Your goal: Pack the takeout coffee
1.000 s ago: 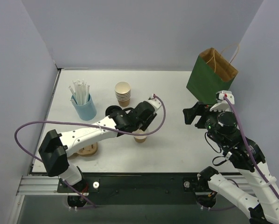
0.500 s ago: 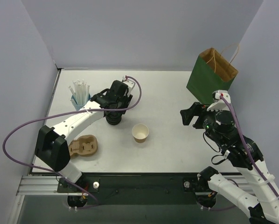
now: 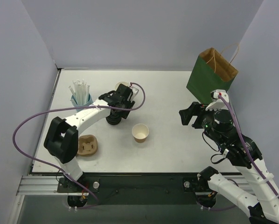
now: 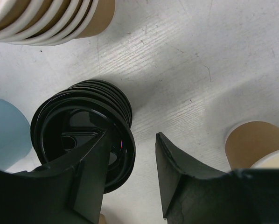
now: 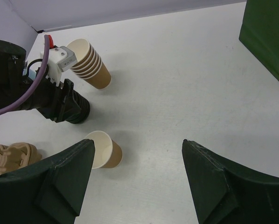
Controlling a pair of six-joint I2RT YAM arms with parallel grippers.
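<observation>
Coffee cup (image 3: 140, 133) open-topped, cropped in left wrist view, left gripper (image 4: 130, 149) parted astride rim of lid stack (image 4: 79, 126), right gripper (image 5: 137, 151) wide

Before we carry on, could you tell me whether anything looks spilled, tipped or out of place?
Nothing stands out: the lone paper cup stands upright and lidless; the black lids sit stacked below the open left gripper; the green bag stands upright.

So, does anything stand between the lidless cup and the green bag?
Nothing on the table: it's bare from the cup to the green bag. Only the right gripper hangs near that line, open.
</observation>
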